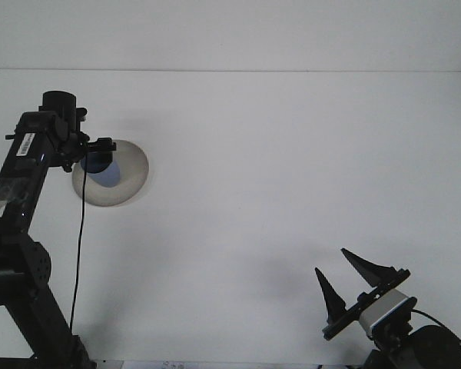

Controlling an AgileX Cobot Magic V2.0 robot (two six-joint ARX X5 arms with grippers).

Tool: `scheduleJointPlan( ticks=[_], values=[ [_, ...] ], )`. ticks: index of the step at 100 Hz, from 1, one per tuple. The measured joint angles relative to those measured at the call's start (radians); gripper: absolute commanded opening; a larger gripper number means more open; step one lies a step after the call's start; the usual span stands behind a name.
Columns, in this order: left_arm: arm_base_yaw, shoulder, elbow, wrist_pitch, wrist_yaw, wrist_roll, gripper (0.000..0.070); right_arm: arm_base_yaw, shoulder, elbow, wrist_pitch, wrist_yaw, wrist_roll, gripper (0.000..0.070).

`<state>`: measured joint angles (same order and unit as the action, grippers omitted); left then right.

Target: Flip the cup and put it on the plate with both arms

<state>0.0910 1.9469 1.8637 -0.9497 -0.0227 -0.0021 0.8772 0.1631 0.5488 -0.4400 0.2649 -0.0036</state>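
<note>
On the far left of the white worktop (276, 177) lies the grey plate (131, 188), with the blue cup (106, 171) sitting on it. The left hand (100, 147) hovers at the cup's far-left edge; I cannot tell whether it is spread or pinching. The right hand (344, 277), near right and well apart, stands spread and empty.
</note>
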Motion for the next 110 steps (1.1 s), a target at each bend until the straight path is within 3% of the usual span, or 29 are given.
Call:
scheduleJointPlan(
  ticks=[37, 54, 62, 88, 110],
  values=[
    [0.0, -0.273, 0.045, 0.006, 0.005, -0.018, 0.0537, 0.0, 0.0, 0.0, 0.0, 0.001, 0.0, 0.0425],
    [-0.02, -0.507, 0.044, 0.008, 0.116, -0.034, 0.0537, 0.0, 0.0, 0.0, 0.0, 0.019, 0.0, 0.0425],
    [-0.056, -0.624, 0.01, 0.029, 0.134, -0.036, 0.0537, 0.0, 0.0, 0.0, 0.0, 0.04, 0.0, 0.0425],
    [-0.222, -1.024, -0.435, 0.218, 0.135, -0.048, 0.0537, 0.0, 0.0, 0.0, -0.003, 0.078, 0.001, 0.0426],
    [-0.377, -1.342, -0.896, 0.351, 0.138, -0.174, 0.0537, 0.0, 0.0, 0.0, -0.004, 0.078, 0.001, 0.0426]
  ],
)
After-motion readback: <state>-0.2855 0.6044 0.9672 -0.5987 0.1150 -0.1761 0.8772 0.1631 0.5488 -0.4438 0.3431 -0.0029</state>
